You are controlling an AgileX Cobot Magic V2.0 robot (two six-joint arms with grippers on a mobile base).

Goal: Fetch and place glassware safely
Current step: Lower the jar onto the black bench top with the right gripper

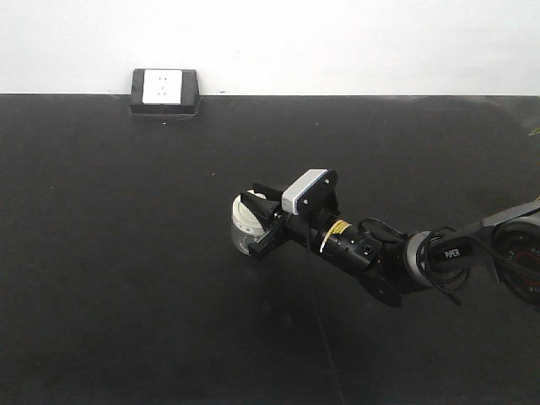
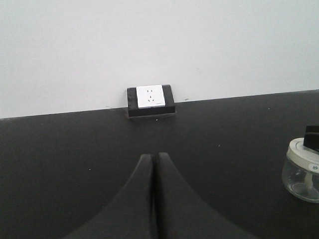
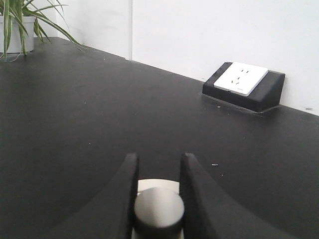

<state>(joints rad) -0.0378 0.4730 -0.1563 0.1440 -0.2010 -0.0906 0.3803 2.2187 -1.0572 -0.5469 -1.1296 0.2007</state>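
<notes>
The glass jar (image 1: 246,224) stands upright on the black table (image 1: 110,253) near its middle, directly ahead of the right gripper (image 1: 263,221), whose narrowly parted fingers (image 3: 121,199) flank the lid knob (image 3: 158,211) in apparent contact, while the left gripper (image 2: 155,199) sits clenched and empty, well apart.

The left gripper (image 2: 155,199) is showing at the near edge, its two dark fingers (image 2: 134,204) pressing together with nothing between them. They are hanging over a black table (image 2: 75,164). At the far edge a white socket (image 2: 150,96) in a black housing is sitting against the pale wall (image 2: 159,45). At the right, the glass jar (image 2: 301,172) is standing on the table, a black finger (image 2: 312,138) resting on its cream-white lid (image 2: 299,152).
</notes>
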